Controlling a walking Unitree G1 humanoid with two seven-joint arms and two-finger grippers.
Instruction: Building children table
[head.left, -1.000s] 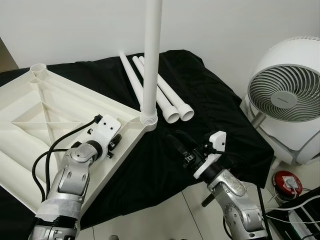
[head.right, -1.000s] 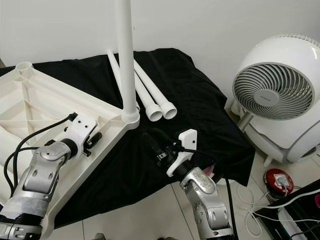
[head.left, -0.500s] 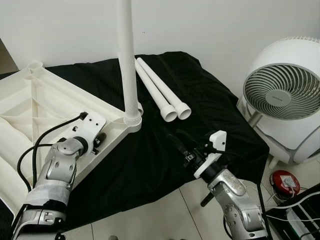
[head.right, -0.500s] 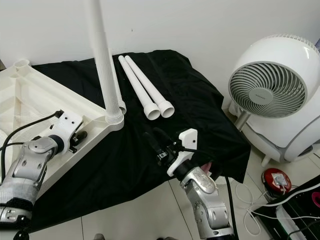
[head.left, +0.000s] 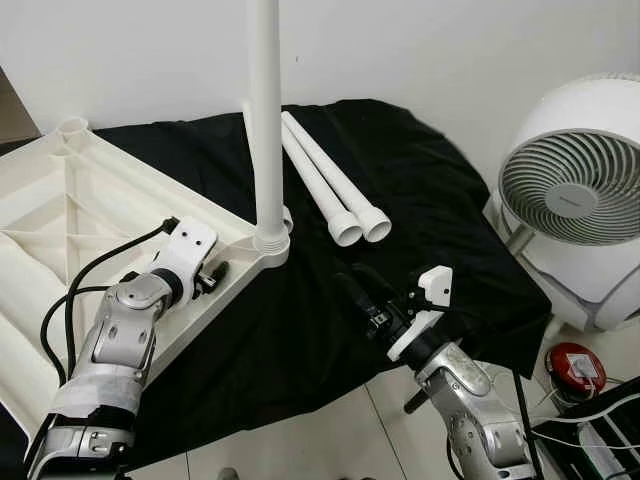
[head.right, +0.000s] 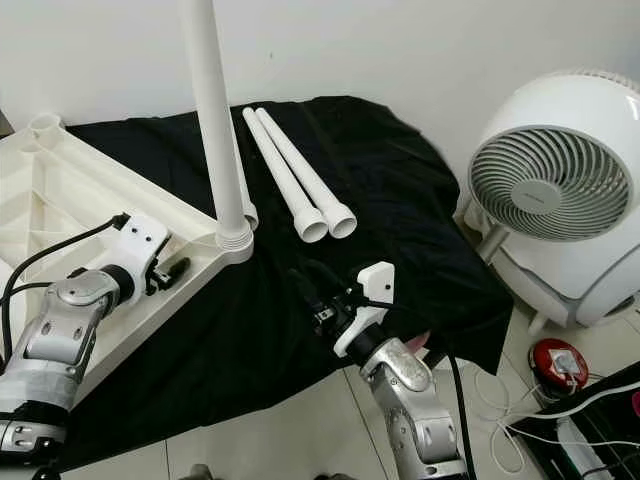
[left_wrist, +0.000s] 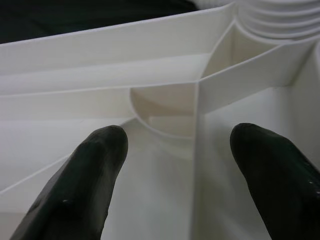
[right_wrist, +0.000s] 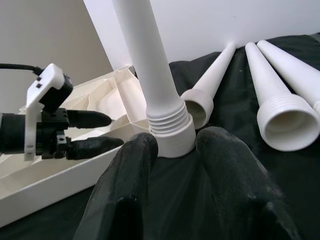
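The white plastic table top (head.left: 60, 200) lies upside down on a black cloth (head.left: 430, 190). One white leg (head.left: 266, 120) stands upright in the near corner socket (head.left: 270, 246). Two loose legs (head.left: 325, 180) lie side by side on the cloth, and a third (head.right: 245, 212) lies behind the upright one. My left gripper (head.left: 212, 278) is open over the ribbed underside (left_wrist: 165, 100), just beside that corner. My right gripper (head.left: 352, 285) hovers low over the cloth in front of the corner. Its fingers (right_wrist: 135, 165) are a narrow gap apart with nothing between them, pointing at the leg's threaded base (right_wrist: 170, 130).
A large white round fan (head.left: 580, 190) stands on the floor to the right of the cloth. A red round object (head.left: 572, 362) and cables (head.left: 600, 440) lie on the tiled floor at the lower right. A white wall runs behind.
The table top and its upright leg have shifted left. Only the left gripper keeps about the same place relative to the table top's corner.
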